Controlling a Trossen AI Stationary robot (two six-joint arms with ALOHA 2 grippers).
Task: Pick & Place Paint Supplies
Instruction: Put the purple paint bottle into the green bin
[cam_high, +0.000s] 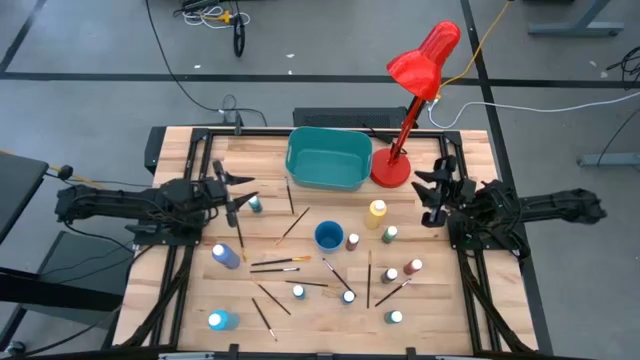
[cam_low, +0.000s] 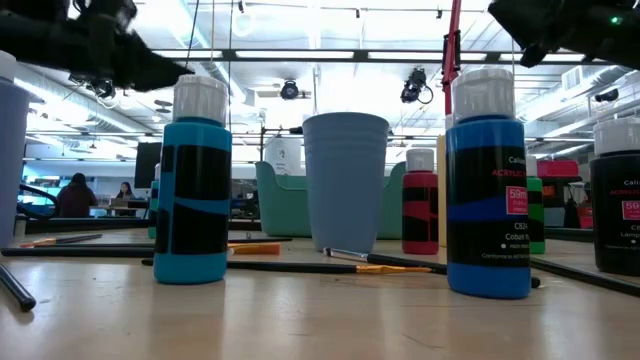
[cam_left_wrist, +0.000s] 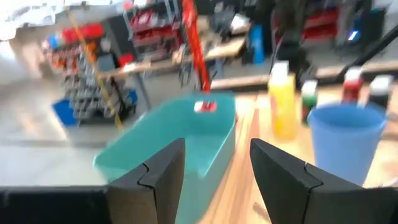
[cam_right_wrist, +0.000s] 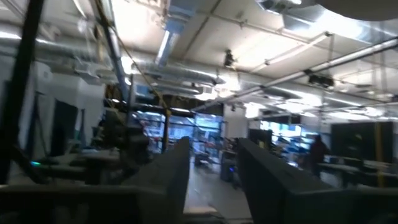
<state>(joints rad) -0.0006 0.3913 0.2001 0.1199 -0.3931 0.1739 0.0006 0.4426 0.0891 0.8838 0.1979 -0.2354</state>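
Small paint bottles stand scattered on the wooden table: a yellow one (cam_high: 376, 213), a green one (cam_high: 389, 235), a light-blue one (cam_high: 220, 320) and several more. A blue bottle (cam_high: 225, 256) stands upright. Thin paintbrushes (cam_high: 275, 266) lie flat among them. My left gripper (cam_high: 243, 190) hovers at the table's left, pointing level toward the teal tub, and is open with nothing between its fingers (cam_left_wrist: 165, 171). My right gripper (cam_high: 428, 195) hovers at the table's right, tipped upward, and is open and empty (cam_right_wrist: 214, 149).
A teal tub (cam_high: 328, 158) stands at the far middle, with a red desk lamp (cam_high: 392, 168) on its base just to its right. A blue cup (cam_high: 328, 236) stands upright mid-table. Dark frame rails (cam_high: 470, 290) run along both sides of the table.
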